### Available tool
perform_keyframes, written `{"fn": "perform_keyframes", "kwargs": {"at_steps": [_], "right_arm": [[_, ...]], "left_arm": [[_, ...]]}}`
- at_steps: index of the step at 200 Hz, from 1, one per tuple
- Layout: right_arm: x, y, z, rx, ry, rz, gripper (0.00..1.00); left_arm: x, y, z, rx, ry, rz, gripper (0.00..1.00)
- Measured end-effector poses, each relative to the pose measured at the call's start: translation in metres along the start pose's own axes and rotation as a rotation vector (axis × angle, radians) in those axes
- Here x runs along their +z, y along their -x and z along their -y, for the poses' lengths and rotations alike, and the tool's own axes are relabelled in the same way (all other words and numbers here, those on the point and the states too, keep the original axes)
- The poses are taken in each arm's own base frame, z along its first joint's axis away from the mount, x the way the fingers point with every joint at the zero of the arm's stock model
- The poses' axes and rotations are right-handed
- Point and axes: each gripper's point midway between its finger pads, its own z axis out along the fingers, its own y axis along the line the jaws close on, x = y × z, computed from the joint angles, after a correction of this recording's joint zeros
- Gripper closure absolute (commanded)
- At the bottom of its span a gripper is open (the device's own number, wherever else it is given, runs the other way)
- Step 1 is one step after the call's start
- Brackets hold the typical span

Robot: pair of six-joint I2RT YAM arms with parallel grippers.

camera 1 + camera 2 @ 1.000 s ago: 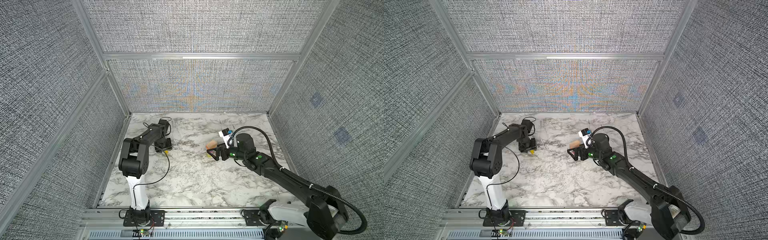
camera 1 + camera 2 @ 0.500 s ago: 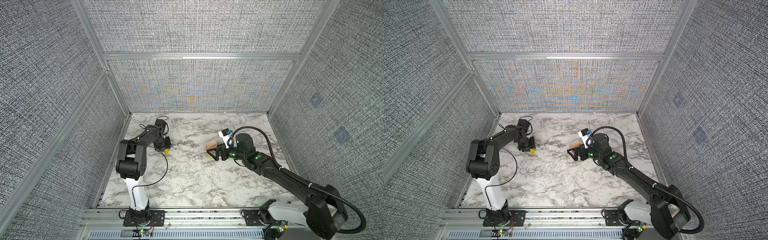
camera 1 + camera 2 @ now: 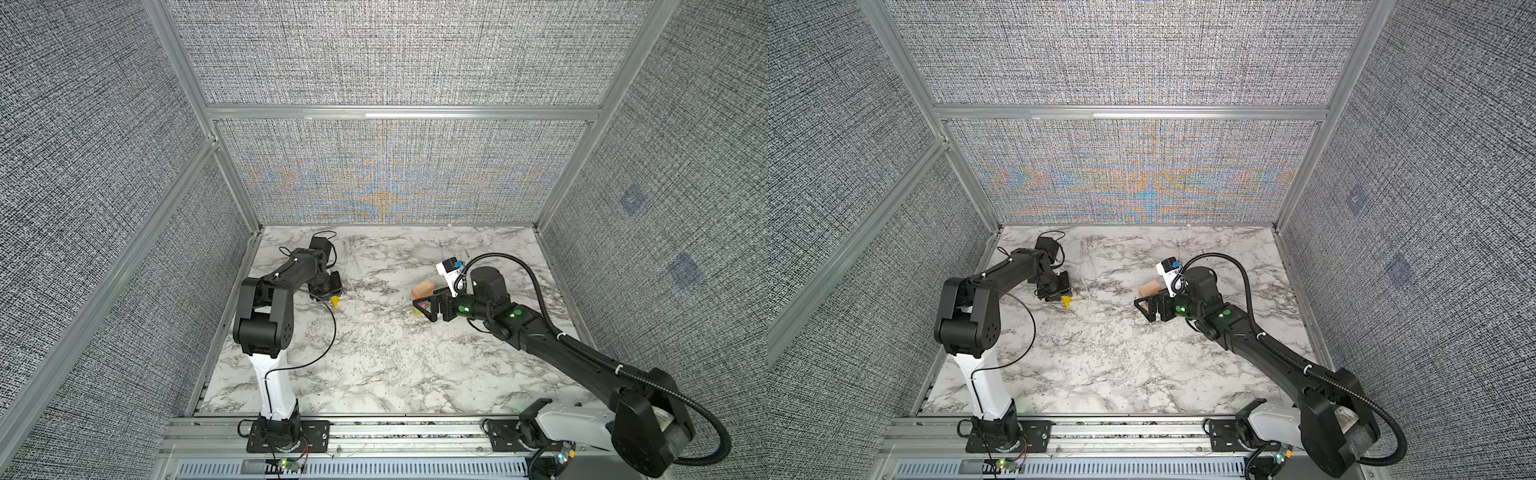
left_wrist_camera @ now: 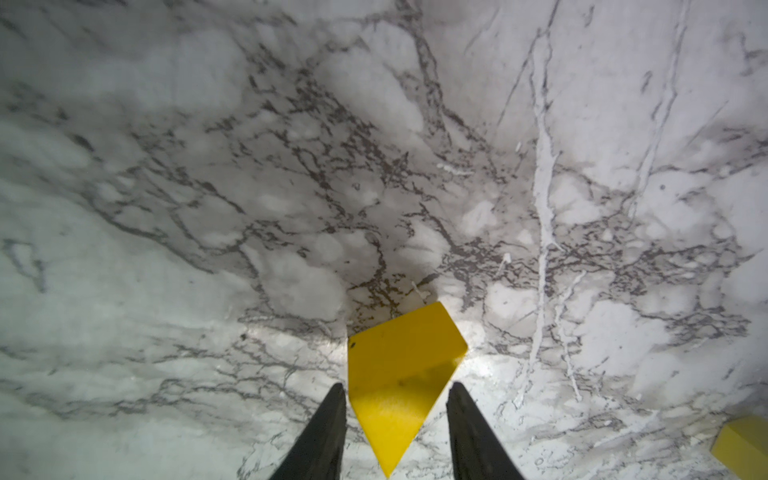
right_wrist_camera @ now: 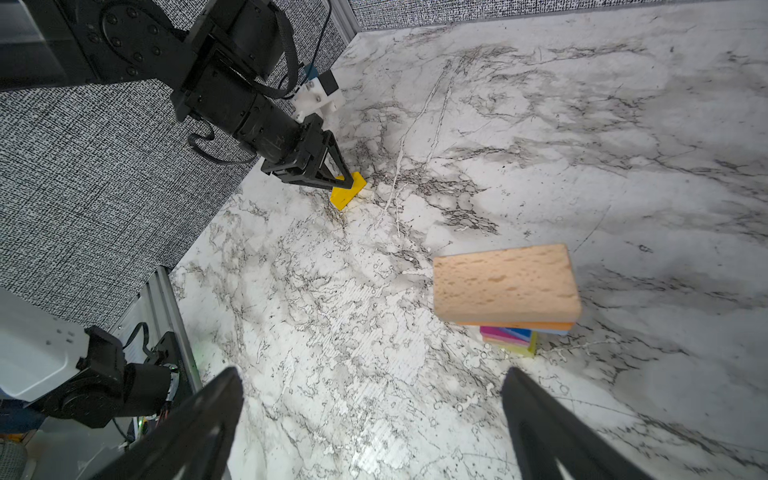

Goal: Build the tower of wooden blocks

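Finds tower [image 5: 509, 338] topped by plain plank [image 5: 505, 286], near spread, empty right gripper [image 5: 372, 374]. Pinches yellow wedge [image 4: 399, 345] in left gripper [image 4: 397, 386], well apart, low over table [image 3: 374, 353]. Leaves seemingly 1 piece to place: that wedge, as cap.

Lost all but a corner of a second yellow block [image 4: 742, 451] to the left wrist view's edge. Could only partly read the lower layers of the tower [image 5: 509, 338] from the right wrist view, half hidden under the plain plank [image 5: 505, 286]. Found them too small, half masked by the right gripper [image 3: 420, 308], in both top views. Caught only a tip of the yellow wedge [image 3: 335, 301] there, under the left gripper [image 3: 331, 294].
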Motion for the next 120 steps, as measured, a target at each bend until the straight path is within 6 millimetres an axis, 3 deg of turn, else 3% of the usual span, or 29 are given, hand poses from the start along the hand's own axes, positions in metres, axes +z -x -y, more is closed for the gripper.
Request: {"fn": "perform_keyframes", "kwargs": {"at_steps": [85,120], "right_arm": [[0.000,0.000,0.000,0.000,0.000,0.000,0.01],[0.000,0.000,0.000,0.000,0.001,-0.001,0.01]], "left_arm": [[0.010,0.007,-0.003,-0.001,0.033,-0.013,0.55],[0.014,0.003,-0.006,-0.003,0.040,-0.029,0.64]]}}
